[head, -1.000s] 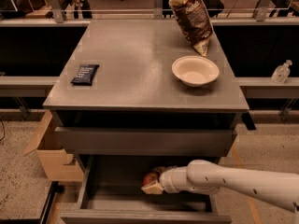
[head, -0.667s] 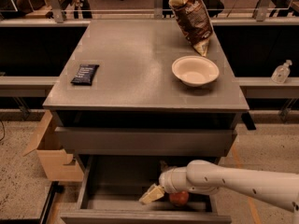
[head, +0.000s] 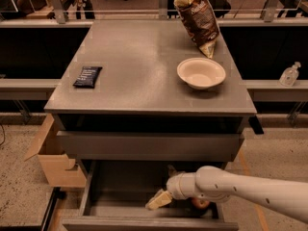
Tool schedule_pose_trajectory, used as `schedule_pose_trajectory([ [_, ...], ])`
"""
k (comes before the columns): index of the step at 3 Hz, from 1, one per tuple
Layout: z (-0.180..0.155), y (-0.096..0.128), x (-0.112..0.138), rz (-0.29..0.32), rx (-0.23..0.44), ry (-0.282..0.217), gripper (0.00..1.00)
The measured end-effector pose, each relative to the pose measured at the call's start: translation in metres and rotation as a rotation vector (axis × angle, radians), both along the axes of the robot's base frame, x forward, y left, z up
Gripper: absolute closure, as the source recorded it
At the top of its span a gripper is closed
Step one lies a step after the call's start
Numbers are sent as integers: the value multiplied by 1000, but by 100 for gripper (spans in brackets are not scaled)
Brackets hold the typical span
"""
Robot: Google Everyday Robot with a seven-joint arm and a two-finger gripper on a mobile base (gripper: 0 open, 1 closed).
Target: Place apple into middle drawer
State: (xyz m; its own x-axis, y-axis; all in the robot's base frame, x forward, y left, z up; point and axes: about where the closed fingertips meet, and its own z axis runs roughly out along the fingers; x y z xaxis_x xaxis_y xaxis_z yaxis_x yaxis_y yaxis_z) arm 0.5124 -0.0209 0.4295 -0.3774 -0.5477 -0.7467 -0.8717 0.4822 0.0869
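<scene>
gripper location: inside the middle drawer of the cabinet, over the central part of the drawer's flat dark floor. it terminates a white arm that enters the drawer from the cabinet's right front side. the pale fingers point down and toward the cabinet's left front corner. they appear spread apart, and nothing is clasped between them.

apple location: on the floor of the middle drawer, toward the cabinet's right front corner and close behind the drawer's front wall. only a small red-orange patch is visible; the rest is hidden under the wrist of the arm. the apple lies on the wrist side of the fingers, not between them.

middle drawer condition: pulled out well forward of the cabinet front, with the low side walls and front rim in view. the upper drawer sits directly above it and shows only its plain grey front panel.

items on the cabinet top:
- white bowl, upright, on the right half of the top.
- chip bag, standing tilted at the cabinet's right rear corner, just behind the bowl.
- dark packet, lying flat near the cabinet's left edge, well apart from the bowl.

items off the cabinet:
- cardboard box, on the floor against the cabinet's left side.
- clear bottle, on a ledge to the right of the cabinet.
</scene>
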Motion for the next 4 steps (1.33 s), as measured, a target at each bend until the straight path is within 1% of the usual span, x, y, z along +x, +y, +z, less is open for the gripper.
schedule_pose_trajectory([
  [1,19,-27,-1,-75,26,-52,0],
  [2,38,-54,-7,-157,44,-106,0],
  [3,56,-84,-15,-246,53,-150,0],
  [4,68,-111,-24,-325,46,-168,0],
])
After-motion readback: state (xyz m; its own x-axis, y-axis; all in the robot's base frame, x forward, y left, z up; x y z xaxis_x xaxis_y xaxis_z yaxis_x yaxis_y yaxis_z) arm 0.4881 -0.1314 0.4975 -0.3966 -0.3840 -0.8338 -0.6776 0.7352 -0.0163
